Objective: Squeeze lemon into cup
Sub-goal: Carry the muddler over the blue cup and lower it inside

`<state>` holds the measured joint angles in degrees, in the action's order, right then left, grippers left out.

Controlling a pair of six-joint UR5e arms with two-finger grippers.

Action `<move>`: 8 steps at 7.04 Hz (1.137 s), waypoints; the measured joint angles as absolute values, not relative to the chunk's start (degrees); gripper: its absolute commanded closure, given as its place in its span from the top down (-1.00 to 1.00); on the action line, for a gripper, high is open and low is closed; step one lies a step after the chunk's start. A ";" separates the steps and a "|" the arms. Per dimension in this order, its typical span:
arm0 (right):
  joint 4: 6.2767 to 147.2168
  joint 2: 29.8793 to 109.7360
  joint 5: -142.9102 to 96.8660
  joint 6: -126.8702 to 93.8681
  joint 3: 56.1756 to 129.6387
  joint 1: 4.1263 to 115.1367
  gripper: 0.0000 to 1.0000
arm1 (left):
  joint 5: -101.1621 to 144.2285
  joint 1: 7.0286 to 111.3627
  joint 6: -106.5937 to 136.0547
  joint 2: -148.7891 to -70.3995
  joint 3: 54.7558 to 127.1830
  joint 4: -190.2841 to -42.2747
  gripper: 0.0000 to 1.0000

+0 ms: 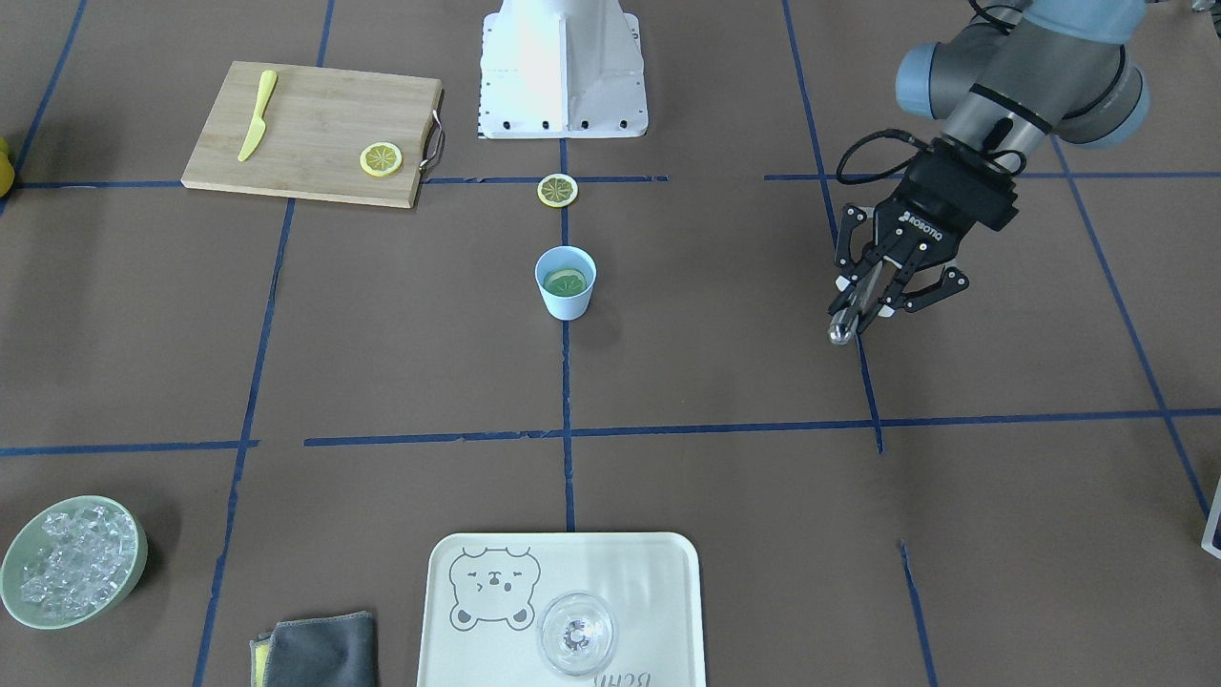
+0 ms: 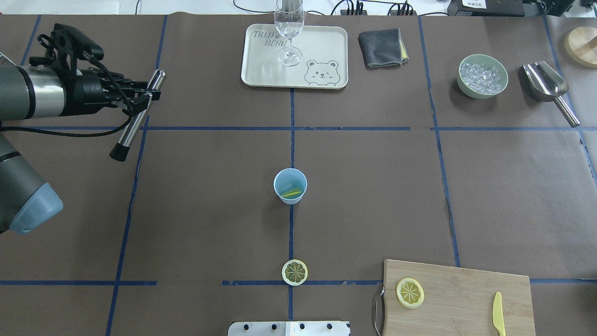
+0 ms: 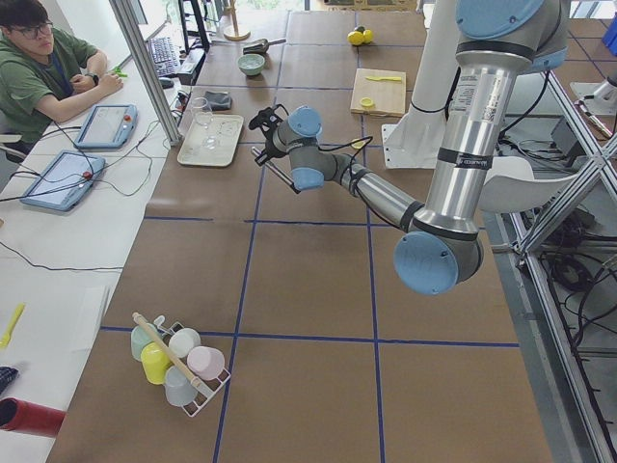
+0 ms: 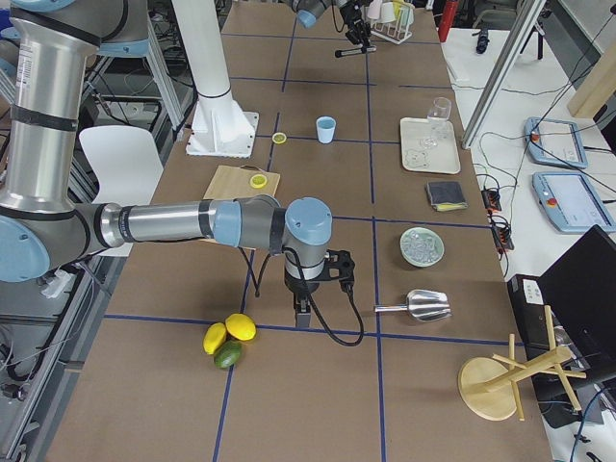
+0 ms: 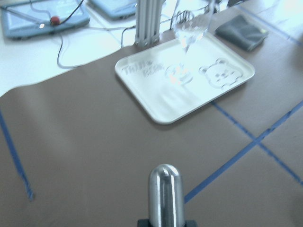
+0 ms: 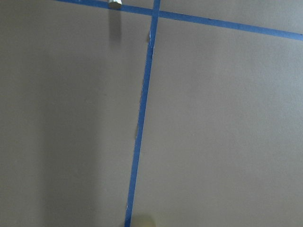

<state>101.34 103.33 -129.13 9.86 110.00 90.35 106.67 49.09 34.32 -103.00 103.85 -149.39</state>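
Small pale-blue plastic cup (image 1: 565, 304) stands upright mid-tabletop (image 2: 373, 196), greenish lemon slice (image 2: 291, 192) inside. Left gripper (image 2: 143, 99), mostly closed, clamps a slim steel rod (image 2: 131, 130), apparently a muddler. Right gripper (image 4: 302, 310): wide open.

Brown-papered table (image 2: 186, 210) gridded with blue tape (image 2: 233, 128); white side desk (image 3: 58, 289); white chair (image 4: 115, 154).

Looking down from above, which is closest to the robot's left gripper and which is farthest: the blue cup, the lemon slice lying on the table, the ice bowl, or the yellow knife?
From the left gripper, shut on a metal rod:
1. The cup, in the table's middle.
2. The loose lemon slice, on the centre line, robot's side.
3. The ice bowl, far right.
4. The yellow knife, on the cutting board, near right corner.
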 measured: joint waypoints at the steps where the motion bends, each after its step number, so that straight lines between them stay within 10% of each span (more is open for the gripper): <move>1: 101.34 103.55 -129.17 9.88 109.81 90.53 1.00 | 104.84 48.71 35.91 -104.03 101.58 -159.78 -1.00; 8: 101.34 103.75 -129.01 9.76 108.70 93.48 1.00 | 85.80 29.19 26.62 -122.28 82.34 -190.57 -1.00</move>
<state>101.34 103.75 -129.01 9.76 108.70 93.48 85.80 29.19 26.62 -122.28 82.34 -190.57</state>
